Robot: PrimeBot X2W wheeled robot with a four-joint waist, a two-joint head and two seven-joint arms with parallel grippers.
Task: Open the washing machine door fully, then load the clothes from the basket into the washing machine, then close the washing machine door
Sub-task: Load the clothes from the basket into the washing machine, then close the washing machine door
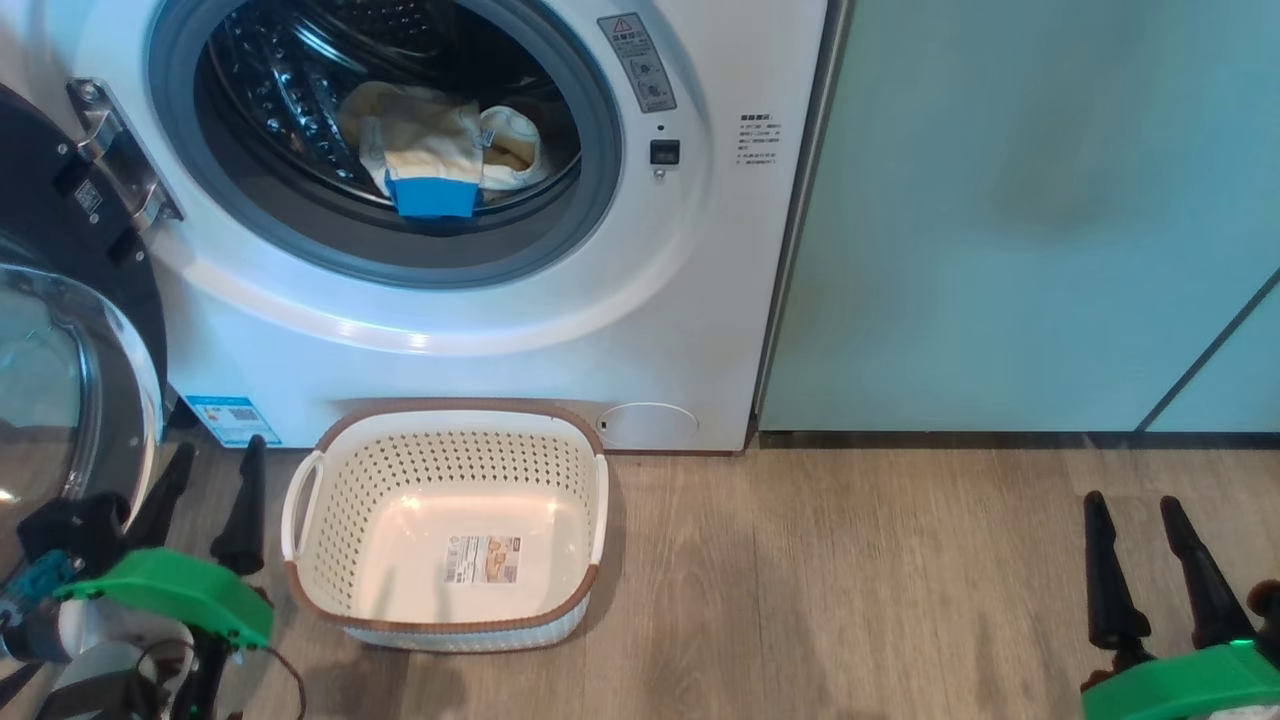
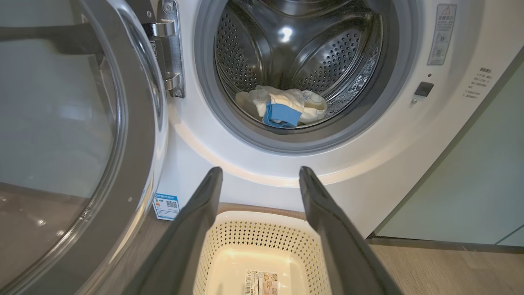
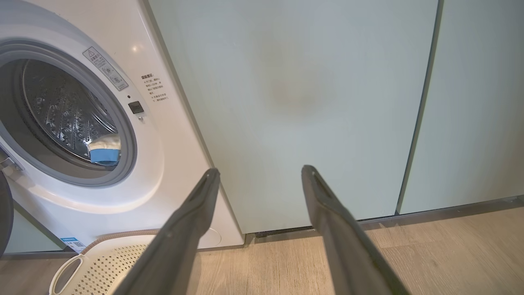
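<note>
The white washing machine (image 1: 640, 300) stands with its round door (image 1: 60, 330) swung wide open to the left, glass bowl facing out. Pale yellow clothes (image 1: 440, 150) with a blue patch lie inside the steel drum, also seen as clothes (image 2: 286, 107) and clothes (image 3: 105, 149). The cream basket (image 1: 330, 520) sits on the floor before the machine with nothing but its label inside. My left gripper (image 1: 215, 455) is open, low beside the basket's left handle, near the door. My right gripper (image 1: 1135, 505) is open at the lower right, far from the machine.
Pale green cabinet doors (image 1: 1010, 220) fill the wall right of the washer. Wooden floor (image 1: 850, 580) stretches between the basket and my right gripper. The door hinge (image 1: 120, 160) juts out at the machine's left.
</note>
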